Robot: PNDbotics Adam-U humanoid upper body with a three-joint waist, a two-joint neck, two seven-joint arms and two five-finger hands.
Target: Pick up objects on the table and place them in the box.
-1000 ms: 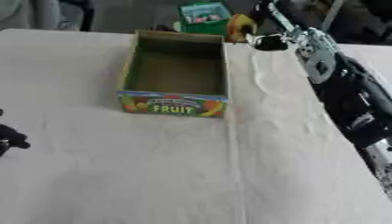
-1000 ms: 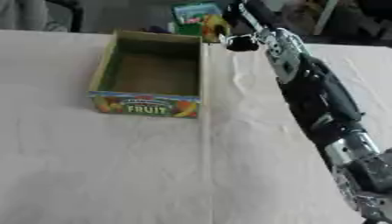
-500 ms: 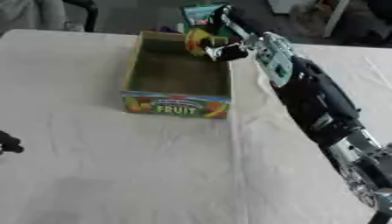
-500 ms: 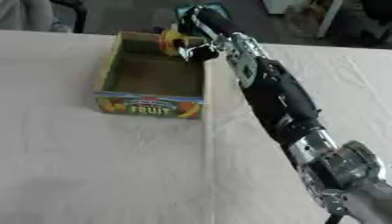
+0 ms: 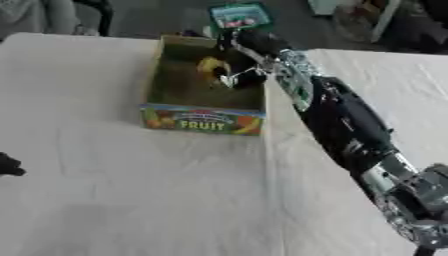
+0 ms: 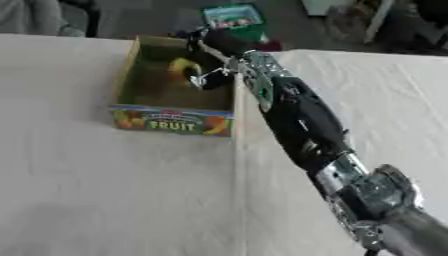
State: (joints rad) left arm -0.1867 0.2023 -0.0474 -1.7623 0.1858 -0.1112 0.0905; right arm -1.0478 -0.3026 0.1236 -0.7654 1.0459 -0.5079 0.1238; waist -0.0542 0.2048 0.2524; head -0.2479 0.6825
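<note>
A cardboard box [image 5: 203, 121] with "FRUIT" printed on its front wall stands open on the white cloth. My right arm reaches up from the lower right and over the box's right wall. My right hand [image 5: 240, 75] is inside the far half of the box, its fingers opened, letting go of a yellow, roundish fruit [image 5: 209, 65]. The fruit is low in the box; whether it touches the floor is unclear. Only a dark bit of my left hand [image 5: 8, 165] shows at the left edge.
A teal package [image 5: 238, 15] lies beyond the table's far edge behind the box. The white cloth [image 5: 131, 200] covers the table in front of and left of the box. Dark clutter and chair legs show along the far side.
My right hand has carried the yellow fruit from beyond the box's far right corner, leftward and down into the box. The left hand stays at the left edge.
</note>
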